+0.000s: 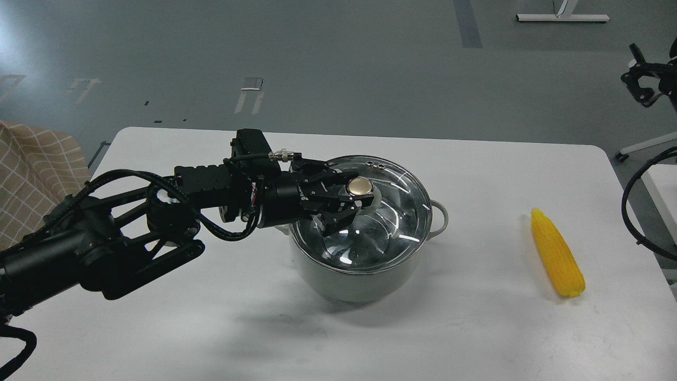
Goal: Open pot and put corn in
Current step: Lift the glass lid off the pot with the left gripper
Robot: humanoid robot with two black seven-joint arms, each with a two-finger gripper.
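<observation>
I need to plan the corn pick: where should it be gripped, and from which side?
Grip the corn across its thick middle, coming straight down from above. It lies flat on the table, nothing close beside it, its length running away from the robot, so fingers should close across its width.

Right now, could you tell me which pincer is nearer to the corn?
Right. The right pincer hangs off the table's far right, beyond the corn; the left pincer is at the lid knob on the pot.
</observation>
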